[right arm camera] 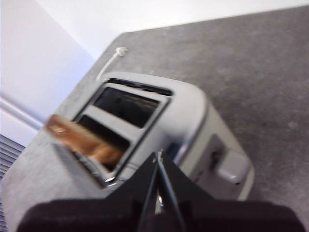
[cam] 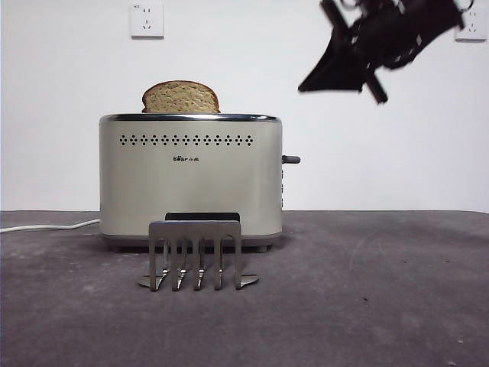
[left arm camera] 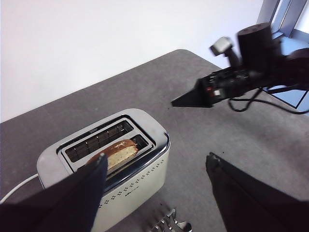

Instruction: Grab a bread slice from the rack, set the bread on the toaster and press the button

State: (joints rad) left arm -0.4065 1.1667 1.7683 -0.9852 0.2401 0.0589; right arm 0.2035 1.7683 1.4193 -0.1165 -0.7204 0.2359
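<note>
The boxy cream-white toaster (cam: 189, 177) stands on the grey surface (cam: 367, 306). The speckled brown-crusted slice of bread (cam: 181, 97) sits in one of its slots, domed top poking above the chrome rim. The small brushed-steel rack (cam: 196, 254) stands empty just in front of the toaster. The right gripper (right arm camera: 158, 159) hangs above the toaster's lever end, jaws together, though its view is blurred. The left gripper (left arm camera: 154, 166), jaws apart, hovers above the toaster's front.

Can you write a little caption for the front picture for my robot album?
Bread slice sits in the toaster, the rack stands in front, and the shut right gripper hovers above the toaster's lever side.
</note>
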